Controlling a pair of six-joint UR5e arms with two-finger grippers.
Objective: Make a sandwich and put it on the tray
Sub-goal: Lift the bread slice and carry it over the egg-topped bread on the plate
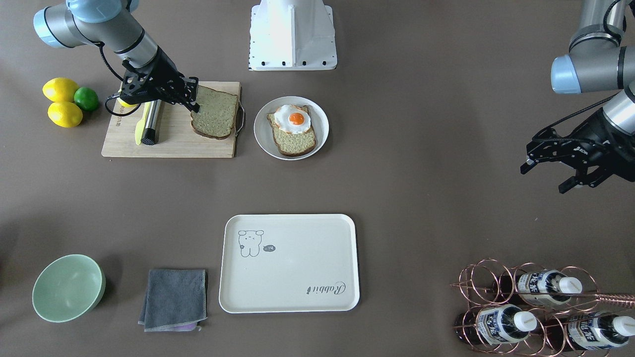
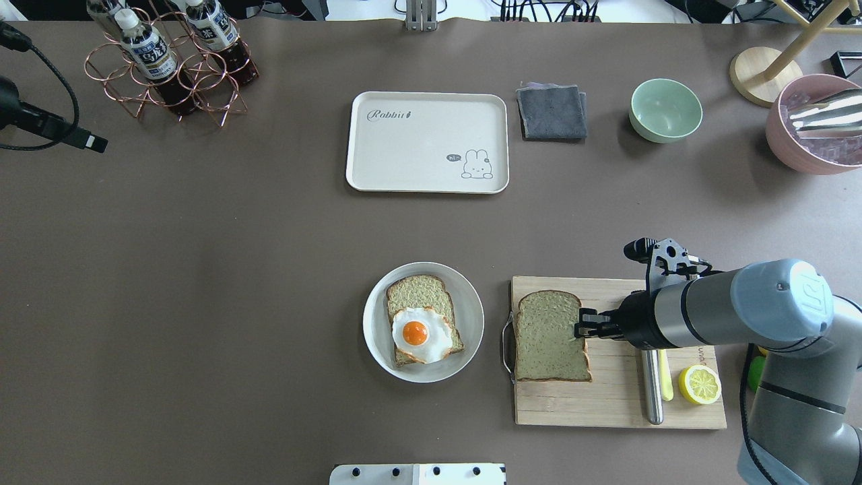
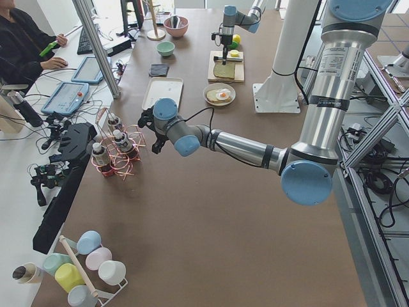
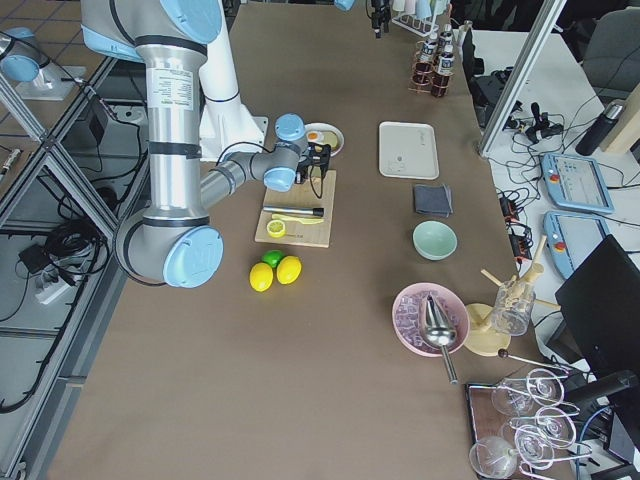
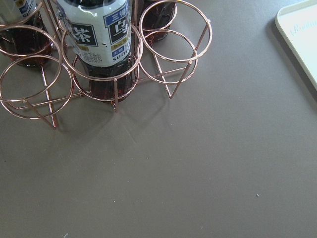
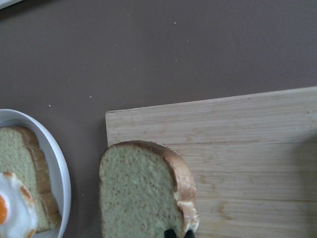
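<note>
**Brown worktop, top slice in the pinch, sandwich not yet built**

Brown matte worktop [image 2: 269, 269] carries everything. Farthest left, the left fingers [image 1: 530, 161] hang spread and empty above bare surface, beside the copper bottle rack [image 2: 168, 74] and well apart from the food.

Between the two arms, and far forward of the right fingers [image 2: 587, 317], lies the cream tray [image 2: 424, 148] with nothing on it. Just to the left of those fingers sits the small white plate [image 2: 471, 296]. On it a lower slice [image 2: 417, 291] lies flat, with the fried egg [image 2: 417, 333], glossy white around an orange yolk, over its near half.

The right fingers look nipped shut on the crust at the right edge of the loose slice [image 2: 547, 337], which lies at the left end of the wooden cutting board [image 2: 606, 404]. That slice is square with a rounded top, with a tan speckled crumb and a brown crust.

By its look the slice is light and soft. Held by one edge it would probably sag or swing, so the firmer crust is the sensible hold and a slow, level carry suits it. The egg's shiny surface may let the top slice skate. The plate is stiff but breakable. It is best gripped at the rim and kept flat.
</note>
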